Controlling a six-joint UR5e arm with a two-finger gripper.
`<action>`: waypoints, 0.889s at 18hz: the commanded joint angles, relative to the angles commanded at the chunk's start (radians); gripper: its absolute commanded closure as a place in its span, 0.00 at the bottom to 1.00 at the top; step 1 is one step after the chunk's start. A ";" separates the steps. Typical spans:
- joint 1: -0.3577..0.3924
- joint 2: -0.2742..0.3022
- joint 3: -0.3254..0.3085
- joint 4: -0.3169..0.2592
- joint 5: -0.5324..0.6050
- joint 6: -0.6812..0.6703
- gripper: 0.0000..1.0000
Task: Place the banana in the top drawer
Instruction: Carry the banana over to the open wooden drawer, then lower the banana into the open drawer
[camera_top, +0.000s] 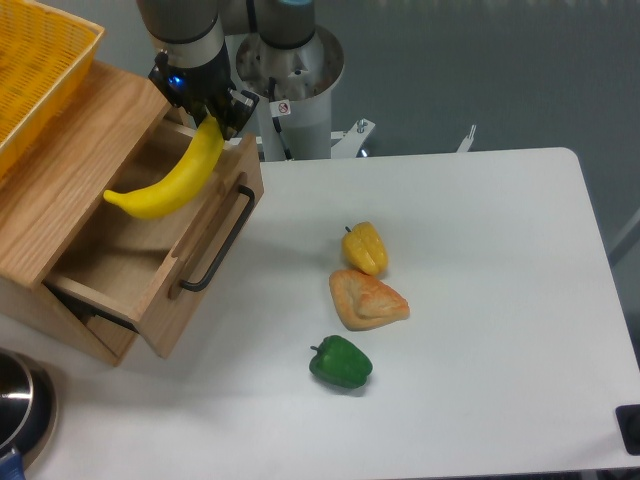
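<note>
One banana (170, 182), long, curved, smooth and bright yellow, is held by its upper end in the closed gripper (212, 117) and is hung slanting over the open top drawer (150, 255). One yellow pepper (365, 247), one pastry (366, 298) and one green pepper (341, 362) are laid on the white table (480, 300). One yellow basket (35, 60) is set on the cabinet (70, 170).

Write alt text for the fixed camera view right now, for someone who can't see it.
A robot gripper holds a yellow banana by one end above the open top drawer of a small wooden cabinet. On the white table to the right lie a yellow pepper, a piece of bread and a green pepper; a yellow mesh basket sits on the cabinet.
</note>
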 joint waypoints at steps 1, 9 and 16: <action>0.000 0.000 0.000 0.000 0.000 0.000 0.82; -0.035 -0.046 0.014 0.005 0.003 -0.046 0.82; -0.077 -0.101 0.034 0.037 0.021 -0.100 0.82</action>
